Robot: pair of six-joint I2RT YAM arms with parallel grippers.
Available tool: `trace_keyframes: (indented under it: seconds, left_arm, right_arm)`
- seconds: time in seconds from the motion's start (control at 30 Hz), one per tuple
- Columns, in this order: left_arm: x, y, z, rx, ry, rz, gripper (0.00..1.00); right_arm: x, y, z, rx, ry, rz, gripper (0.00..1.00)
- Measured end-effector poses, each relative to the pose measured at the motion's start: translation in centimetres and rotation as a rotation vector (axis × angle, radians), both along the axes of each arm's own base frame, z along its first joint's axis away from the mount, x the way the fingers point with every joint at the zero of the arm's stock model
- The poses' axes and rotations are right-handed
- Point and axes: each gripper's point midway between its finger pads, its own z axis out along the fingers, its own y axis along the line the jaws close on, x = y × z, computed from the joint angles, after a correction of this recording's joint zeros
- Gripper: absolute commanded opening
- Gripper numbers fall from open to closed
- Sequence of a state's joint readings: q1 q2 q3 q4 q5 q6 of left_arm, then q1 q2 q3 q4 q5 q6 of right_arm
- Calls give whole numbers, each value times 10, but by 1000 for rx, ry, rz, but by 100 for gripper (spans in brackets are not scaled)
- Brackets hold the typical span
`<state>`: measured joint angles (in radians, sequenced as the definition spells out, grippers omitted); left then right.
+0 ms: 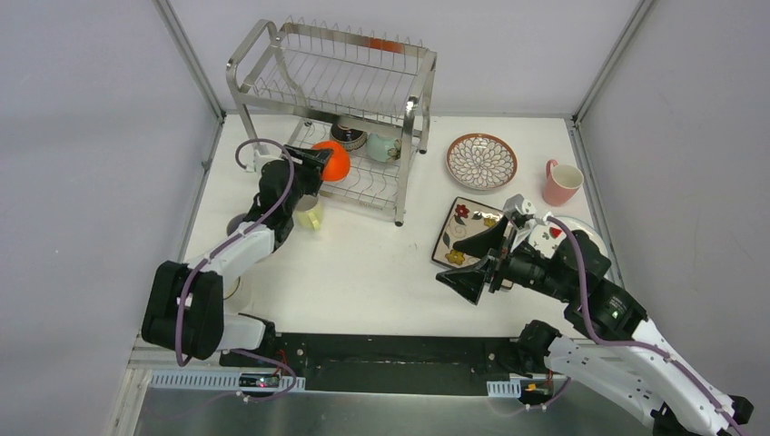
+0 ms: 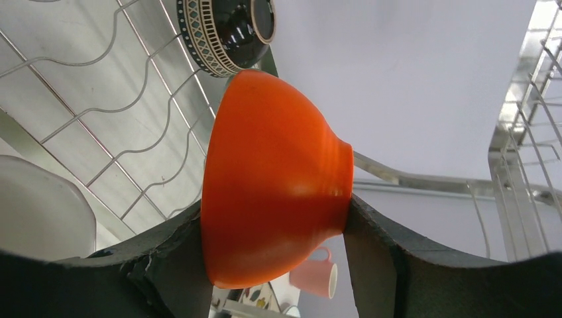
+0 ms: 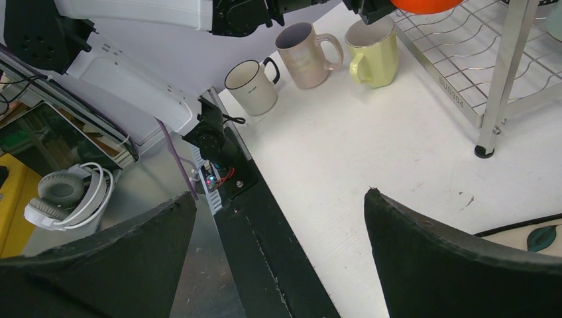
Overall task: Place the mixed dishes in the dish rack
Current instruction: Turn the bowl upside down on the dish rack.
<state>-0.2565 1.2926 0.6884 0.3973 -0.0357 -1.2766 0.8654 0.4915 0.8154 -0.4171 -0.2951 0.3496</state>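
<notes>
White table (image 1: pixel 363 263), grey walls. At the rack's (image 1: pixel 413 127) lower shelf, toward the table's far-left corner, my left pincer (image 1: pixel 316 162) clamps the orange bowl (image 1: pixel 336 161) from mouth to foot. It looks glazed, likely slippery and breakable. My right pincer (image 1: pixel 459 263) gapes empty by the square plate (image 1: pixel 463 222).

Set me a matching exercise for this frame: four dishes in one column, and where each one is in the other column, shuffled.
Dishes
1. orange bowl
2. pink mug
3. yellow-green mug
4. square floral plate

Places
A. on the table by the dish rack's left front corner
B. on the table, right of the petal-pattern plate
C. gripped by the left gripper at the rack's lower shelf
D. on the table, partly hidden under the open right gripper

Pairs: 1-C, 2-B, 3-A, 4-D
</notes>
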Motion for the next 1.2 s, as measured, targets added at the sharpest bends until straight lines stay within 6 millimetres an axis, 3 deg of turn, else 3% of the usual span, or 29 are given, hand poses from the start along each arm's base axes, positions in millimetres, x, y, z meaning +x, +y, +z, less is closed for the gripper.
trace_keyframes:
  seconds: [0.23,0.6,1.2]
  left_arm:
    - [24,2,-22,-19,34,71,32]
    - [54,5,-8,-39,-41,134,35]
    - [82,11,-31,-36,-6,203,36]
  right_arm:
    - [-1,-1,1,5,-4,0,100]
    - [-2,-3,-1,6,-5,0,100]
    - [-3,-9,-6,17,-6,-26,100]
